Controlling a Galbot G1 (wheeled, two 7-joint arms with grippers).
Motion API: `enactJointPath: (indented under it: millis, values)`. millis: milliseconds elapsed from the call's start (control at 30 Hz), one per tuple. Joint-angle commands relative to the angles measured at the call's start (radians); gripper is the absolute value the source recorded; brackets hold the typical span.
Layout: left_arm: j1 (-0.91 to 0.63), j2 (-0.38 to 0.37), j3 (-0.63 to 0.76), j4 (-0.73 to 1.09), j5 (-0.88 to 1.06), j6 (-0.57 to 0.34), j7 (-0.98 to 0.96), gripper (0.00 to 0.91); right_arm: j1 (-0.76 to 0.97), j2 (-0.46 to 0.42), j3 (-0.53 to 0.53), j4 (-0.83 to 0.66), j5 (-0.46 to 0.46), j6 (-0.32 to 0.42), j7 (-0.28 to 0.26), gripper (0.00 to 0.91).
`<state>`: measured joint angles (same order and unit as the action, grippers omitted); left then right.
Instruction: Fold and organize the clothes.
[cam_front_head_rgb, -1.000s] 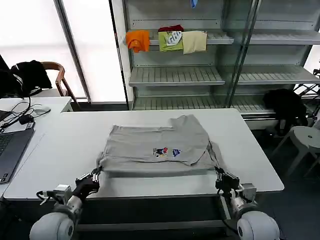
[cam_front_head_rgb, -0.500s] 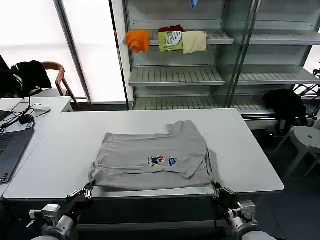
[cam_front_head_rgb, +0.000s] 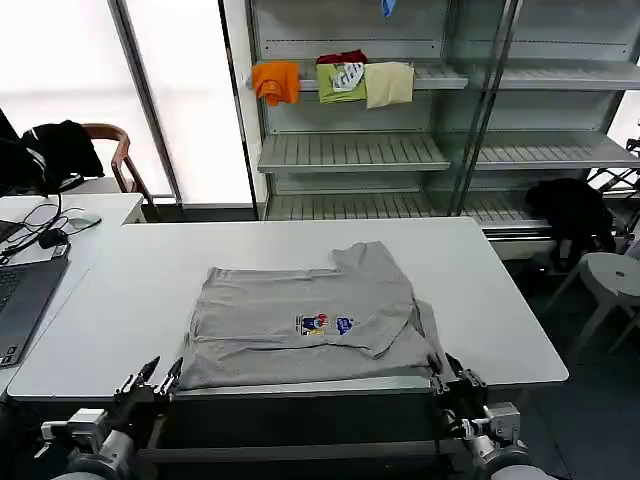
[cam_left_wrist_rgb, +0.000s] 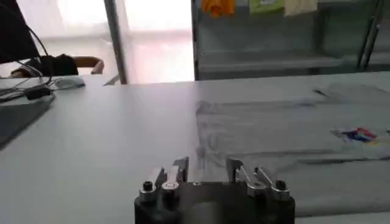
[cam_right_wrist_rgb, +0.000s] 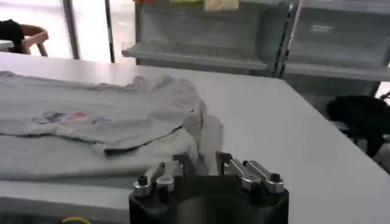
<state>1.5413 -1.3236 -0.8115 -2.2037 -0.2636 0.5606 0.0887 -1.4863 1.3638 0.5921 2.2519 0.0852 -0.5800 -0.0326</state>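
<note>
Fingers: both pairs spread and empty. Left gripper (cam_front_head_rgb: 150, 374) at the near left corner of the shirt, right gripper (cam_front_head_rgb: 452, 376) at the near right corner, each just off the desk's (cam_front_head_rgb: 110, 300) front edge; neither touches cloth.

Item: one grey shirt (cam_front_head_rgb: 305, 315), lying folded at the middle of the desk, near hem along the front edge, chest print (cam_front_head_rgb: 327, 324) facing up, one sleeve turned over toward the far right. Judged: the corner positions suit a symmetric two-handed hold on the near hem, so a further fold or a squaring-up looks likely.

Surroundings: laptop (cam_front_head_rgb: 20, 300) and cables at the far left; shelving (cam_front_head_rgb: 400, 150) behind, carrying orange, green and cream garments (cam_front_head_rgb: 335, 80).

Not determinable: the layers under the top fold; the neckline; the arms, cut off below the frame.
</note>
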Motion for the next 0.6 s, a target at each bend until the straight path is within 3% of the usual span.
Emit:
enactJointPath:
  millis: [33, 300, 433, 600]
  values:
    - [-0.117, 0.007, -0.045, 0.026, 0.008, -0.011, 0.032, 0.907, 0.088, 0.001, 0.045, 0.006, -0.014, 0.000, 0.002, 0.907]
    - [-0.420, 0.024, 0.076, 0.191, -0.001, 0.017, 0.093, 0.907, 0.432, -0.018, -0.113, -0.216, 0.070, -0.006, -0.015, 0.907]
    - [-0.552, 0.039, 0.171, 0.332, 0.001, 0.019, 0.115, 0.907, 0.663, 0.018, -0.199, -0.449, 0.076, -0.007, -0.009, 0.907]
    - [-0.689, 0.040, 0.244, 0.504, 0.021, 0.019, 0.111, 0.907, 0.833, 0.111, -0.231, -0.739, 0.032, -0.002, -0.014, 0.907]
